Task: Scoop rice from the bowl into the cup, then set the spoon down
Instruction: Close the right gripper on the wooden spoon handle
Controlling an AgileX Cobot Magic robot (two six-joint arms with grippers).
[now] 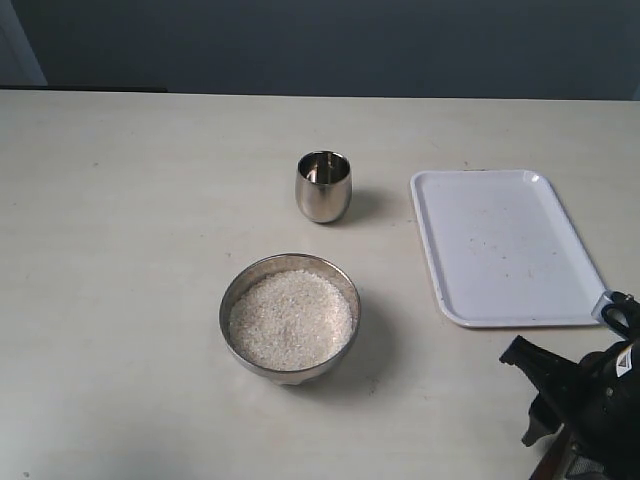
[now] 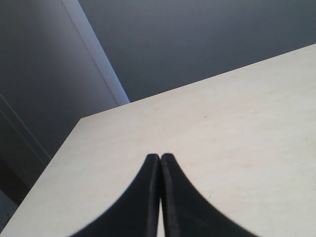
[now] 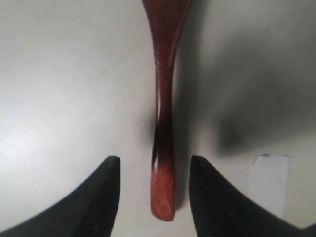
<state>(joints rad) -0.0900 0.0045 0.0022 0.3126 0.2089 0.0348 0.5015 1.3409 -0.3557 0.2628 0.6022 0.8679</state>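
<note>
The right tool (image 3: 154,160) was seen with its fingers apart, nothing clamped, and the end of the spoon (image 3: 163,123) lay flat on the table (image 1: 120,250) between them. The left tool (image 2: 160,158) was pressed together, empty. A white tray (image 1: 500,250) was found near the right tool; the bowl (image 1: 292,374) of rice (image 1: 290,318) and, beyond it, the cup (image 1: 323,192) stood well apart from it. A slip could be expected: only the thin handle's tip would be pinched, so the spoon might twist and rice be spilled. No legible writing was found.
</note>
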